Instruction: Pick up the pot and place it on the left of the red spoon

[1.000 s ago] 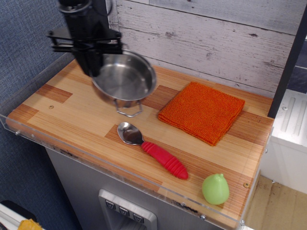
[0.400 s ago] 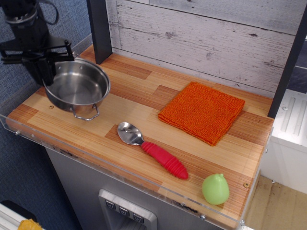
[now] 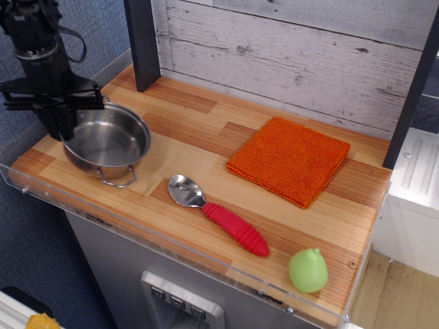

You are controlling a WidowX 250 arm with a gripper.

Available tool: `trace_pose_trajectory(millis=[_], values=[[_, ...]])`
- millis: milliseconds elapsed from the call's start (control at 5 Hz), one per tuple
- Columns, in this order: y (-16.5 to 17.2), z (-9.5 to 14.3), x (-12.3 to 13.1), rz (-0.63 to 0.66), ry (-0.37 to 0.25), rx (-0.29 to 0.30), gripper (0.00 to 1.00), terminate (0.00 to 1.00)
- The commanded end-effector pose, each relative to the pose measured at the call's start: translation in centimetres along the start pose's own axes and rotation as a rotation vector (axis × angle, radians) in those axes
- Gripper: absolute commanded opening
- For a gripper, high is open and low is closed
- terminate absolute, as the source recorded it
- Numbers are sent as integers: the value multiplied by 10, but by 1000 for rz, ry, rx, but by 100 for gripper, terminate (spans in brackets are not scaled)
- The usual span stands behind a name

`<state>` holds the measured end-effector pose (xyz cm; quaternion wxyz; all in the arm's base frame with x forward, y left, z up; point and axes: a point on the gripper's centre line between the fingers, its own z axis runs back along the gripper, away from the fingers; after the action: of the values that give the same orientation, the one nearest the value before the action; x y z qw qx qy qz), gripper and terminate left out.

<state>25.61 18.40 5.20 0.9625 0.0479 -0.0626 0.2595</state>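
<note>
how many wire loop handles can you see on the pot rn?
1. It sticks out from the near side of the pot, toward the table's front edge. A second handle on the far side may be hidden behind the hand at the pot's rim.

Wooden counter top [image 3: 206, 137], striped planks in light and darker brown, clear plastic edging [image 3: 171, 243] along front and right sides. Behind it, a wall of whitewashed weathered boards [image 3: 288, 48]. Two dark upright posts: one [image 3: 143, 41] at back left, one [image 3: 411, 89] at right edge. Blue textured wall [image 3: 27, 274] on the left. Grey cabinet front [image 3: 130, 274] below, with a small button panel [image 3: 182, 305]. White unit [image 3: 411, 192] at right; pale wood floor [image 3: 401, 295] beneath. Even, soft lighting.
</note>
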Motion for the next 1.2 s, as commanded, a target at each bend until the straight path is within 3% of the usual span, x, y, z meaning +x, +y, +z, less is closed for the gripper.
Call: trace_pose_trajectory(millis=[0, 200, 400, 1000], values=[[4, -8, 6, -1, -22, 36, 0, 0], [8, -10, 6, 0, -6, 57, 0, 0], [13, -7, 8, -7, -19, 58, 100, 0], [12, 25, 13, -63, -16, 90, 100, 0]])
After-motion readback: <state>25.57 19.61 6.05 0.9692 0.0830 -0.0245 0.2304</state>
